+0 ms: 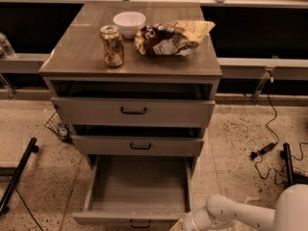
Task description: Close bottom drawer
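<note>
While the bottom drawer (pixel 139 189) stands open, its wide front lies just left of the end effector (pixel 185 224); cannot tell its state.

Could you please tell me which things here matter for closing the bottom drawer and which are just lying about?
Belongs to the job: bottom drawer, pulled well out; hand, at the picture's lower edge by the drawer's front right corner.
Just lying about: can, white bowl and snack bag on the cabinet top; floor cable.
</note>
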Robot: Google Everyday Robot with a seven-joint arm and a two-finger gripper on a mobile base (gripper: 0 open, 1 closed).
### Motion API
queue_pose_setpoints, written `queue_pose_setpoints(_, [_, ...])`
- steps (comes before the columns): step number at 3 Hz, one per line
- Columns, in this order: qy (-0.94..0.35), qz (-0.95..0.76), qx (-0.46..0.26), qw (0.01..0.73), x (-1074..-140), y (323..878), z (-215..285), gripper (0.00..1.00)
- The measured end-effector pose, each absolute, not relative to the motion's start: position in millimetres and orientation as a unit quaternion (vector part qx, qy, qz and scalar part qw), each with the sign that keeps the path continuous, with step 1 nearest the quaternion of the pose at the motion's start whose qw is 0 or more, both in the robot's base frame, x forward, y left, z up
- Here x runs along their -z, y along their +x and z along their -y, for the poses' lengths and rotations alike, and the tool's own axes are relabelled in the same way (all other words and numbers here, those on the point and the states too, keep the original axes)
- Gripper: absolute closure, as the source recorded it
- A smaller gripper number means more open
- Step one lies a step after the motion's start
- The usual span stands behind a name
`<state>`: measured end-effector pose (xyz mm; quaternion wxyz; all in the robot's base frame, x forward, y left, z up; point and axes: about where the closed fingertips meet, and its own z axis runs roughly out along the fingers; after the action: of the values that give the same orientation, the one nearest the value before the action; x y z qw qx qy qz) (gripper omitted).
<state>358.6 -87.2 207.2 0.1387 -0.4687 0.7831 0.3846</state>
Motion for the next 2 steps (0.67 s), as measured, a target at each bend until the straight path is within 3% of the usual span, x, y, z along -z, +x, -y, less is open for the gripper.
queue_pose_setpoints(2, [-0.486,-0.781,-0.366,0.137,-192.1,375.8,73.4,1.0])
